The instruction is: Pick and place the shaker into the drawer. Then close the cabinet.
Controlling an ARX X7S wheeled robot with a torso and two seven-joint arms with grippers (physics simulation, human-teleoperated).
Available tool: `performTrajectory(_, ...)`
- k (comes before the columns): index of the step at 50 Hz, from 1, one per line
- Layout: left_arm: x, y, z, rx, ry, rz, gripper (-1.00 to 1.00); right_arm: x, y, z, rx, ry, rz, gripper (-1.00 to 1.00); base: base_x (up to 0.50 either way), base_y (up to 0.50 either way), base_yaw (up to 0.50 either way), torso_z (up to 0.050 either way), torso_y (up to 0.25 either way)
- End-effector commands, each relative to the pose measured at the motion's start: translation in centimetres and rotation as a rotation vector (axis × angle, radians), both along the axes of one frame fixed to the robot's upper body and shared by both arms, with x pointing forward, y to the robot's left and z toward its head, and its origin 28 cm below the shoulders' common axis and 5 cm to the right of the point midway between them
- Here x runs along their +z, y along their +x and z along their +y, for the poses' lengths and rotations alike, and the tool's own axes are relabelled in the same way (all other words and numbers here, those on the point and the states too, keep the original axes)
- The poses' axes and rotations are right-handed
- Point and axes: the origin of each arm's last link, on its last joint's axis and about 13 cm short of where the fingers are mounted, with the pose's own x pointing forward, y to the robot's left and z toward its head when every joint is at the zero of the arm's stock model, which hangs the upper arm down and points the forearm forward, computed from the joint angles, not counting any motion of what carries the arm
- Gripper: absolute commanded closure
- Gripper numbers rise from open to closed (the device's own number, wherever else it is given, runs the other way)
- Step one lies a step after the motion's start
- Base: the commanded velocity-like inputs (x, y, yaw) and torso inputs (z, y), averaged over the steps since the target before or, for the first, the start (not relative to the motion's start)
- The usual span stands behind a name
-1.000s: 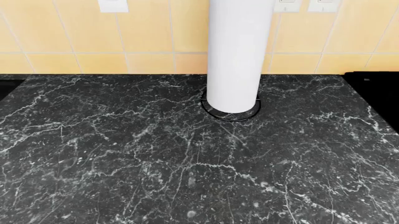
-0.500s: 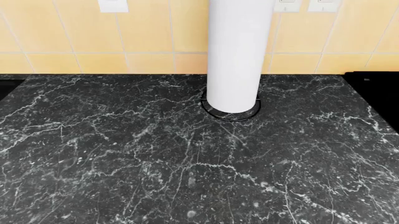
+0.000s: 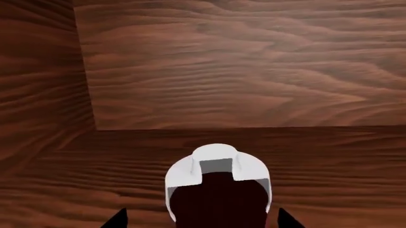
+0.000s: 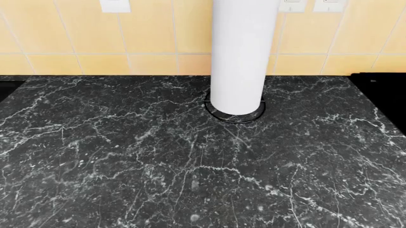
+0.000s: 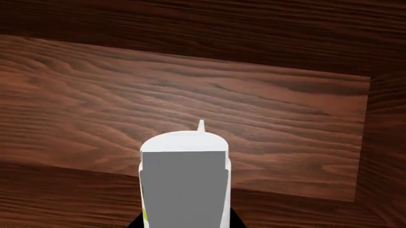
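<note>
In the right wrist view a small white shaker (image 5: 184,142) with a grey face and a pointed tip stands out from my right gripper (image 5: 184,224). Its black fingertips (image 5: 136,223) sit tight against the shaker's sides, shut on it, above the lit floor of the reddish-brown drawer (image 5: 95,95). In the left wrist view my left gripper (image 3: 201,221) is open over an inner corner of the drawer (image 3: 254,71). Its fingertips (image 3: 117,219) are far apart. Between them, touching neither, is a white rounded piece with a dark red body (image 3: 219,164); I cannot tell what it is. The head view shows neither gripper.
In the head view a tall white cylinder (image 4: 240,52) on a black ring base (image 4: 235,116) stands at the back of the black marble counter (image 4: 127,156). Behind it is a yellow tiled wall with white outlets (image 4: 115,4). A black surface (image 4: 387,95) borders the counter's right.
</note>
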Motion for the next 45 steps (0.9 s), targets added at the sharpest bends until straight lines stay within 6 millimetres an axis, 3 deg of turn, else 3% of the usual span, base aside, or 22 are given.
performTrajectory(1,-0.8,1.0,0.3,0.004,0.0,0.054,-1.0,0.2,-0.1,0.0,-0.006,-0.005,-0.01,1.0,0.0,0.0,0.0,0.0,0.0)
performTrajectory(19,-1.7,2.1,0.5,-0.002,0.009,0.062,-1.0,0.2,0.0,0.0,-0.001,-0.006,-0.01,1.0,0.0,0.0,0.0,0.0,0.0)
performTrajectory(20,-1.8,2.2,0.5,0.0,0.011,0.057,1.0,0.2,0.1,0.0,-0.001,-0.006,-0.01,1.0,0.0,0.0,0.0,0.0,0.0)
performTrajectory(39,-2.2,2.0,1.1,0.019,0.011,0.001,1.0,0.2,0.3,0.1,-0.001,-0.007,-0.009,1.0,0.0,0.0,0.0,0.0,0.0)
performTrajectory(45,-1.2,1.0,0.8,0.005,0.036,-0.059,1.0,0.2,0.2,0.1,-0.004,-0.006,-0.012,1.0,0.0,0.0,0.0,0.0,0.0)
